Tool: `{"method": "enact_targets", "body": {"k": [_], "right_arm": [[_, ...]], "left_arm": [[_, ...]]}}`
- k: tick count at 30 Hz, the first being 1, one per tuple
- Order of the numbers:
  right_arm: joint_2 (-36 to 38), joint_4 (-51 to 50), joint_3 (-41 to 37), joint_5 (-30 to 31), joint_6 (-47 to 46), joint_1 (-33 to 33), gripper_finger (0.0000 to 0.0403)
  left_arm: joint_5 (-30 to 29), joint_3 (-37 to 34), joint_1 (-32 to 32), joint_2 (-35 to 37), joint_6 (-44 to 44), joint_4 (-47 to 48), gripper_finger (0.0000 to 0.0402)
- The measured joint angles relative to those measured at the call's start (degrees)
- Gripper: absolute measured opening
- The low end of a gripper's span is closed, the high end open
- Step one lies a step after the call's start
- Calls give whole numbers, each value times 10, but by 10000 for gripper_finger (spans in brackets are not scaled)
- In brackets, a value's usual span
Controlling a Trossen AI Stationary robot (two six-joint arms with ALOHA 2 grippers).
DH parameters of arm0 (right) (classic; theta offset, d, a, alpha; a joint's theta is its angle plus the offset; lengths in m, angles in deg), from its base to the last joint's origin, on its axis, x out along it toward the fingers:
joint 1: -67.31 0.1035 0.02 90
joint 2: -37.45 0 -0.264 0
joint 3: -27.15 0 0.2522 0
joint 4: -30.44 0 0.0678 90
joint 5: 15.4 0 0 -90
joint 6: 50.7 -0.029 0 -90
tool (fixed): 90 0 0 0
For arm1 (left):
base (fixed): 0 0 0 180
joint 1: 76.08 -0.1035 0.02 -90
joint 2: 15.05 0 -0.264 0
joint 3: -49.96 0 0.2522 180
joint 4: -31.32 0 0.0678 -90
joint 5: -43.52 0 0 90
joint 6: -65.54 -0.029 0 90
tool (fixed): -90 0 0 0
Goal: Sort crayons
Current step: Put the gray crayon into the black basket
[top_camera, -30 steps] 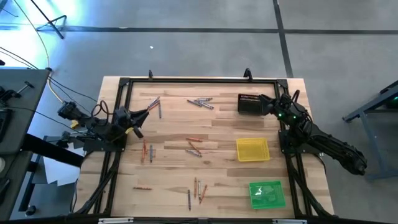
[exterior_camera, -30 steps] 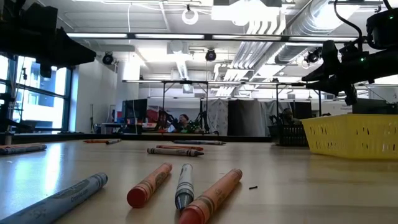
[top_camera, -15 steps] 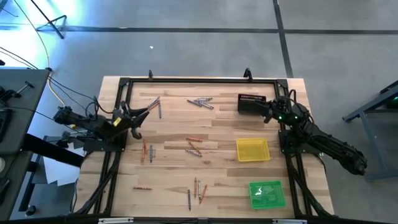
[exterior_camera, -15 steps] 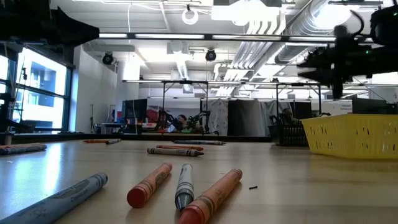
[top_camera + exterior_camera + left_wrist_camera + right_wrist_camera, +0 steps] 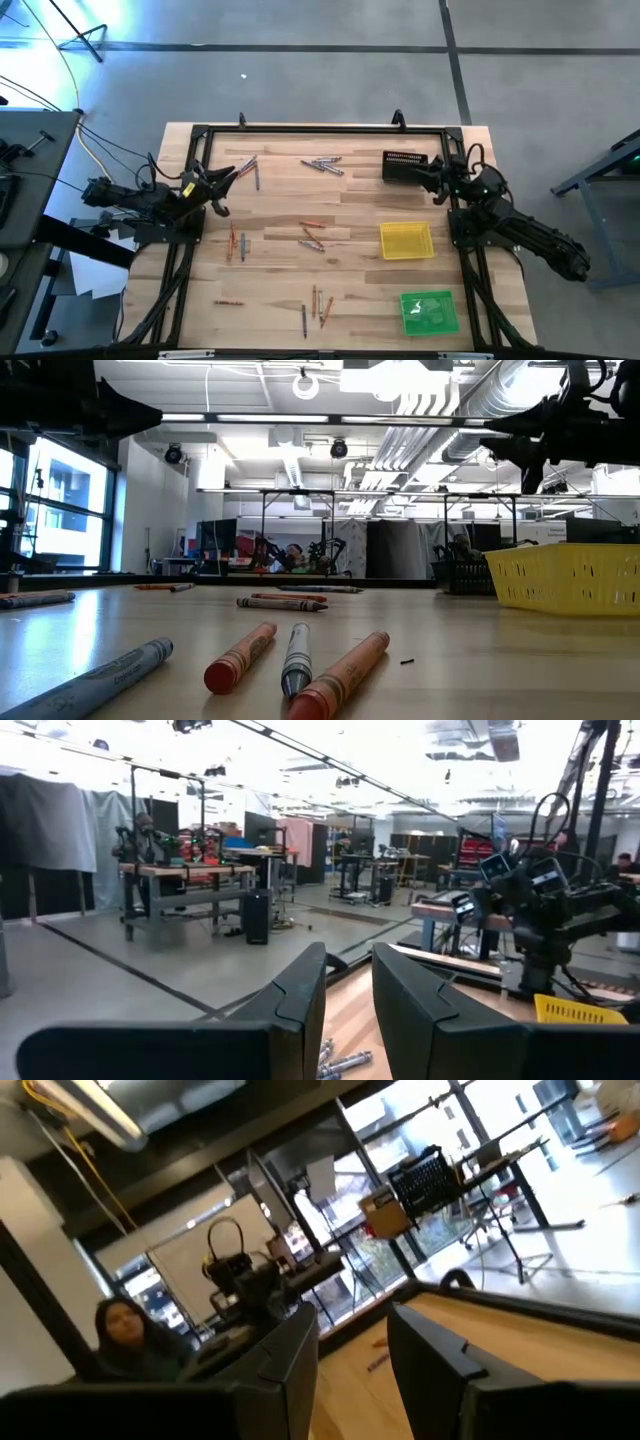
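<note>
The crayons [image 5: 312, 235] lie scattered over the wooden table [image 5: 350, 300] in small clusters. The left gripper [image 5: 232, 175] hangs near the far-left cluster, its fingers [image 5: 300, 995] a narrow gap apart, holding nothing. The right gripper [image 5: 428, 175] hangs beside the black tray [image 5: 400, 166], narrowly open and empty. The yellow tray [image 5: 406, 240] and green tray [image 5: 430, 311] stand along the right side.

Crayons [image 5: 311, 235] lie scattered flat across my worktop [image 5: 350, 290] in loose clusters: a grey group [image 5: 322, 164] at the far edge, an orange-and-grey few [image 5: 249, 168] at the far left, a pair [image 5: 236, 242] at mid-left, one lone orange stick [image 5: 228, 302], and four [image 5: 290, 665] side by side at the near edge.
</note>
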State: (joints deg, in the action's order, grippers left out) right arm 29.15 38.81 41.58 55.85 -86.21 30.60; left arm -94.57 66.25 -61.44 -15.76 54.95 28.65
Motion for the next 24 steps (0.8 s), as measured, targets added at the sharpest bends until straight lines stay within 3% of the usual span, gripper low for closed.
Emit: {"method": "enact_targets", "body": {"k": [5, 10, 13, 18, 24], "right_arm": [[-15, -24, 31, 18, 1, 0, 118], [-87, -72, 116, 20, 60, 19, 118], [-160, -122, 181, 39, 103, 37, 118], [-317, -274, 288, 129, 179, 53, 118], [-486, -297, 384, 122, 227, 54, 118]], "left_arm": [[0, 0, -7, 0, 0, -3, 74], [0, 0, -17, 0, 9, -3, 74], [0, 0, -20, 0, 28, -3, 74], [0, 0, -20, 0, 34, -6, 74], [-1, 14, -20, 0, 29, -19, 74]]}}
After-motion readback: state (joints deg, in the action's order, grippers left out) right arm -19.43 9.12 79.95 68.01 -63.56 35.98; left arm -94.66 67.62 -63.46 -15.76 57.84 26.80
